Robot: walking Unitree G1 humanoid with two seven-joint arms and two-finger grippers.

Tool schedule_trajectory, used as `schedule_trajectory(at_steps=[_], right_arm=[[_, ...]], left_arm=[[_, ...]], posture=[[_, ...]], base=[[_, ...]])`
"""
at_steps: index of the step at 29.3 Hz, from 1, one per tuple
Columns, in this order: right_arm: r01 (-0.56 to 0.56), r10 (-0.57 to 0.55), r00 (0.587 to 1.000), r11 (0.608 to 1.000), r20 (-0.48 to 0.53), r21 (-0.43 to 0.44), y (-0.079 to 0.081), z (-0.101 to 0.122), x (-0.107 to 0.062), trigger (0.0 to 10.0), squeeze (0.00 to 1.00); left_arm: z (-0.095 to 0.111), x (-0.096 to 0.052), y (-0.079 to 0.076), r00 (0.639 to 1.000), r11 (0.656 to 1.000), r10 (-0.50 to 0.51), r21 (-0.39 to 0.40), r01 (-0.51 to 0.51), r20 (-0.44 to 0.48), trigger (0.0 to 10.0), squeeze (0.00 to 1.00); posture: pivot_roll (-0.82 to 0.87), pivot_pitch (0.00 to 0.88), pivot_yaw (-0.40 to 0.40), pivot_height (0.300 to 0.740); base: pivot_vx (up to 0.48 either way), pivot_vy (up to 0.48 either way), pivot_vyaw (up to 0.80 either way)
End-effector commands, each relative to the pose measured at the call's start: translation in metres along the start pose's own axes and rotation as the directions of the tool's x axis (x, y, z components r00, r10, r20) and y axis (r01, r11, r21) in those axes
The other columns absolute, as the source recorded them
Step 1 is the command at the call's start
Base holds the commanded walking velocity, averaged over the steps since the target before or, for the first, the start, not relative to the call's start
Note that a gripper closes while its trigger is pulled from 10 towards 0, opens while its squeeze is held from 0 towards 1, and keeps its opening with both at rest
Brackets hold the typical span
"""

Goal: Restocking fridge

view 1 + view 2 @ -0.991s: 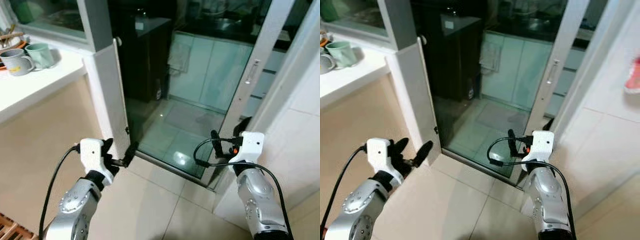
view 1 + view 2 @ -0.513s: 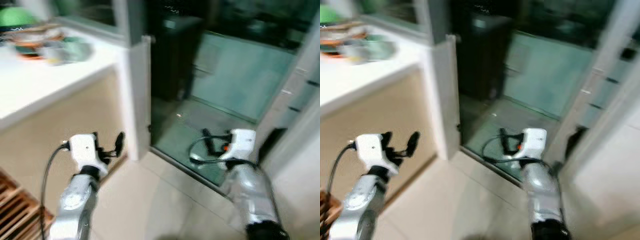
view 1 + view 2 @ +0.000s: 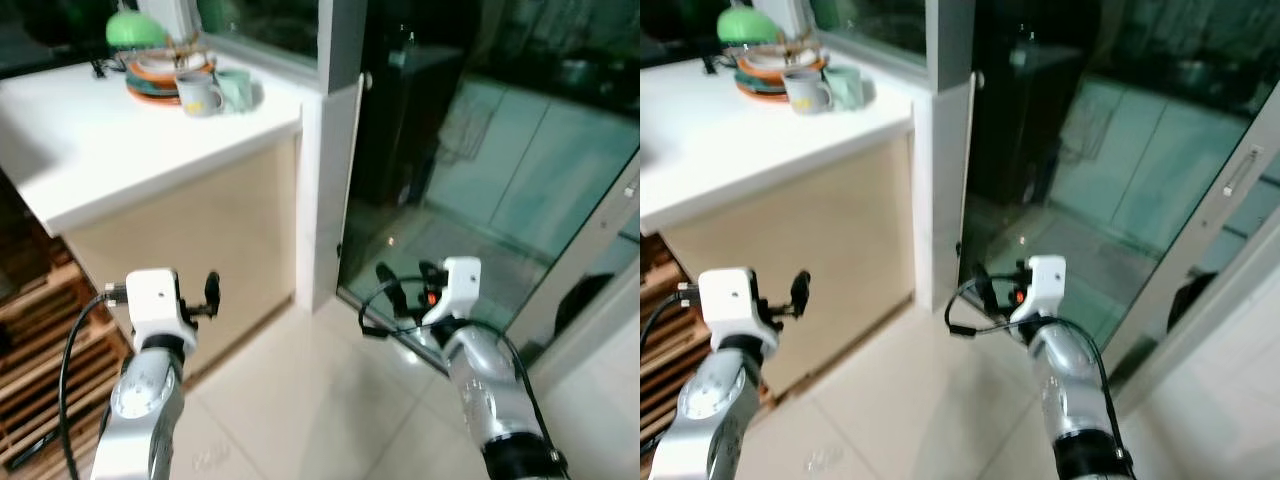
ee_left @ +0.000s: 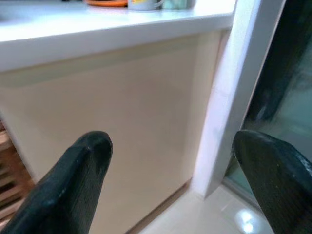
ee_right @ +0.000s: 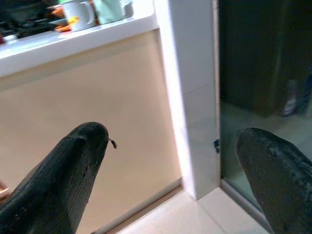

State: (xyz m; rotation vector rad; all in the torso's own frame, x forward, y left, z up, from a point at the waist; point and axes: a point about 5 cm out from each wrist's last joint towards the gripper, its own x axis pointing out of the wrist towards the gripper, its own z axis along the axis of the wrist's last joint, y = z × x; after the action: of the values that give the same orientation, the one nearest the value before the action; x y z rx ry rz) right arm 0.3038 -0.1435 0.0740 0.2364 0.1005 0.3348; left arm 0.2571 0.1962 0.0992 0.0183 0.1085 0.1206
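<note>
white bench [image 3: 150, 140] at far left carries mugs [image 3: 215, 92] and stacked plates [image 3: 158, 75]. left pincer [image 4: 170, 161] spread, empty, facing the bench's beige side. right pincer [image 5: 175, 161] spread, empty, near the pillar [image 3: 330, 180] and glass sliding door [image 3: 480, 190]. fridge and stock can't be made out, so neither arm is nearer.

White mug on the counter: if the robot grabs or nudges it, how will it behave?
The white mug looks glazed ceramic: probably rigid, slippery and breakable. It stands upright on a broad base on the white counter, so a push probably slides it rather than tips it. It sits close to the green mug and stacked plates, so a nudge may knock them.
</note>
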Motion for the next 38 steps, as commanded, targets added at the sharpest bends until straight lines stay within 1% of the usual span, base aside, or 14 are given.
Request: schedule_trajectory(at_steps=[1,2,7,12,15,19,20,27,30,31,33,34,36,38], right_arm=[[-0.008,0.008,1.000,1.000,0.005,-0.004,-0.002,0.002,0.001,10.0,0.00],[-0.007,0.007,1.000,1.000,-0.005,-0.019,-0.003,-0.001,0.000,10.0,0.00],[-0.004,0.003,1.000,0.999,-0.025,-0.041,-0.006,-0.007,-0.003,10.0,0.00],[-0.007,0.006,0.999,0.999,-0.037,-0.053,-0.006,-0.010,-0.003,10.0,0.00],[0.017,-0.025,0.997,0.993,-0.069,-0.118,-0.006,-0.012,0.001,10.0,0.00],[0.087,-0.091,0.995,0.992,-0.043,-0.095,-0.012,-0.010,0.001,10.0,0.00],[0.114,-0.117,0.993,0.988,-0.022,-0.100,-0.015,-0.008,0.000,10.0,1.00],[0.119,-0.118,0.993,0.988,0.016,-0.093,-0.015,-0.005,-0.001,10.0,1.00],[0.134,-0.133,0.991,0.987,0.020,-0.089,-0.016,-0.005,-0.002,10.0,1.00],[0.135,-0.133,0.990,0.989,0.043,-0.063,-0.016,-0.004,-0.003,10.0,1.00],[0.134,-0.131,0.990,0.989,0.055,-0.056,-0.016,-0.004,-0.003,10.0,1.00],[0.141,-0.138,0.988,0.989,0.070,-0.046,-0.017,-0.002,-0.003,10.0,1.00],[0.188,-0.178,0.970,0.981,0.166,-0.050,-0.023,0.011,-0.007,10.0,1.00],[0.204,-0.189,0.962,0.977,0.197,-0.058,-0.024,0.017,-0.009,10.0,1.00]], left_arm=[[0.002,0.001,-0.003,1.000,0.998,-0.004,0.058,0.005,-0.001,10.0,0.00],[0.000,0.000,-0.002,1.000,0.993,-0.001,0.120,0.003,-0.010,10.0,0.00],[-0.004,0.000,0.001,0.999,0.981,-0.010,0.194,0.018,-0.041,10.0,0.00],[-0.006,0.001,0.000,0.998,0.990,-0.014,0.142,0.023,-0.061,10.0,0.00],[-0.004,0.005,0.005,0.998,0.997,0.017,0.080,-0.013,-0.058,10.0,0.00],[-0.004,0.004,0.007,0.998,0.996,0.024,0.085,-0.019,-0.058,10.0,0.00],[-0.004,0.004,0.007,0.998,0.998,0.014,0.065,-0.010,-0.060,10.0,0.00],[-0.001,0.008,0.005,0.999,1.000,0.002,0.030,-0.001,-0.033,10.0,0.00],[0.001,0.009,0.004,1.000,0.999,-0.006,0.047,0.007,-0.017,10.0,0.00],[0.006,0.012,0.003,0.999,0.998,-0.022,0.064,0.020,0.023,10.0,0.00],[0.008,0.013,0.002,0.999,0.997,-0.028,0.066,0.025,0.037,10.0,0.00],[0.012,0.013,0.000,0.997,0.996,-0.046,0.078,0.041,0.063,10.0,0.00],[0.028,0.007,-0.012,0.975,0.986,-0.150,0.094,0.136,0.161,10.0,0.00],[0.032,0.003,-0.017,0.963,0.981,-0.191,0.076,0.179,0.188,10.0,0.00]], posture=[[-0.06,0.000,0.037,0.740],[-0.06,0.000,0.038,0.740],[-0.05,0.000,0.040,0.740],[-0.05,0.000,0.045,0.740],[-0.06,0.000,0.048,0.740],[-0.06,0.000,0.054,0.740],[-0.06,0.000,0.053,0.740],[-0.06,0.000,0.053,0.740],[-0.07,0.000,0.053,0.740],[-0.07,0.000,0.055,0.740],[-0.07,0.000,0.055,0.740],[-0.07,0.000,0.054,0.740],[-0.07,0.000,0.049,0.740],[-0.07,0.000,0.045,0.740]], base=[[0.000,-0.480,0.44],[0.000,-0.480,0.45],[0.000,-0.480,0.44],[0.000,-0.058,0.45],[0.000,0.000,0.00],[0.000,0.000,0.00],[0.000,0.000,0.00],[0.000,0.000,0.00],[0.000,0.000,0.00],[0.000,0.000,0.00],[0.000,0.000,0.00],[0.000,0.000,0.00],[0.000,0.000,0.00],[0.000,0.000,0.00]])
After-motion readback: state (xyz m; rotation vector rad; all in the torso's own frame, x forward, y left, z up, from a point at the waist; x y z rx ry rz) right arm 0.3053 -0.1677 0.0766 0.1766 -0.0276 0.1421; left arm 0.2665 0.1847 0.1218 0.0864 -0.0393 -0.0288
